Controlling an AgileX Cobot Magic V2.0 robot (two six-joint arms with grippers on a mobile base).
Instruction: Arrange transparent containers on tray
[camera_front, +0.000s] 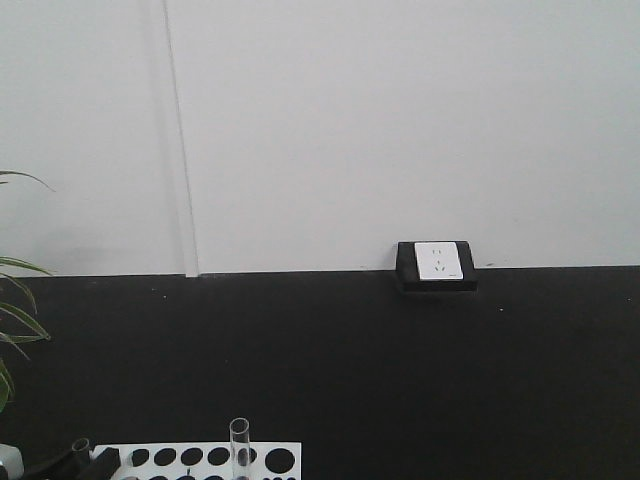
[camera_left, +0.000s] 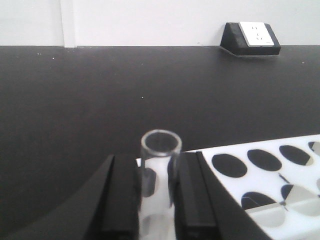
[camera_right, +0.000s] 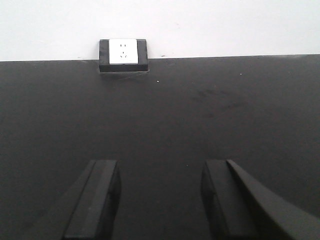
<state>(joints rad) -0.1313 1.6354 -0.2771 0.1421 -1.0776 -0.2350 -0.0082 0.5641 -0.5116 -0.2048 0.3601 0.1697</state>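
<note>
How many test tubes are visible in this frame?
2. One test tube stands upright in the white holed tray; a second test tube is clamped in the left gripper at the tray's corner. The tray is cut off, so more may be hidden.

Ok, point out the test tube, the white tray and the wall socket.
test tube (camera_left: 160, 165), left wrist view, glass wall below the rim
white tray (camera_left: 225, 186), left wrist view, bare surface between holes
wall socket (camera_right: 123, 51), right wrist view, white faceplate
</note>
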